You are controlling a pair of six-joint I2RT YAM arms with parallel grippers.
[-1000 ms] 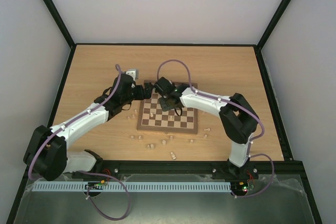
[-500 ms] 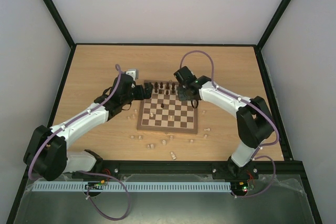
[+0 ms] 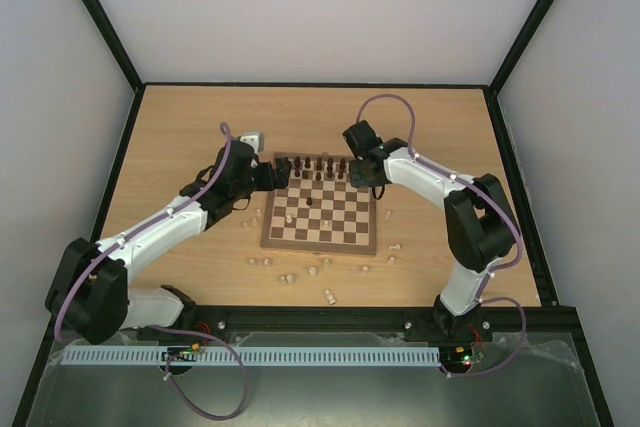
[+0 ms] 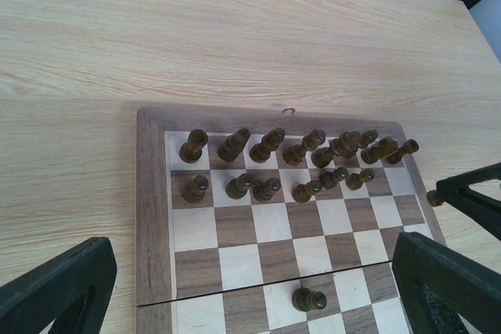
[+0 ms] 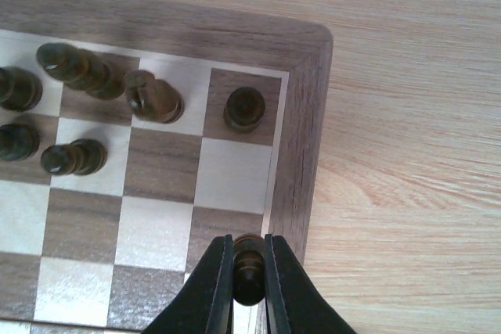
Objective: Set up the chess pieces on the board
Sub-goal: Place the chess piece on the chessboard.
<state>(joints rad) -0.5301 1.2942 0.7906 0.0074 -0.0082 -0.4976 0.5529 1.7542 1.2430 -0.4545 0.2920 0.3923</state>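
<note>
The board (image 3: 322,217) lies mid-table, with dark chess pieces (image 3: 320,164) standing in its two far rows. One dark piece (image 3: 308,202) stands alone near the middle and a pale one (image 3: 290,218) stands at the left. My right gripper (image 3: 368,179) hangs over the far right corner. In the right wrist view this gripper (image 5: 249,242) is shut on a dark piece (image 5: 250,271), above the right border (image 5: 301,115). My left gripper (image 3: 285,172) is at the far left corner. It stands open (image 4: 250,295) and empty.
Several pale pieces (image 3: 320,269) lie scattered on the table in front of the board. A few more lie to its left (image 3: 247,219) and right (image 3: 395,247). A black frame edges the table.
My right arm has swung from the board's middle to its far right corner, still shut on the dark piece. The left arm has not moved.
</note>
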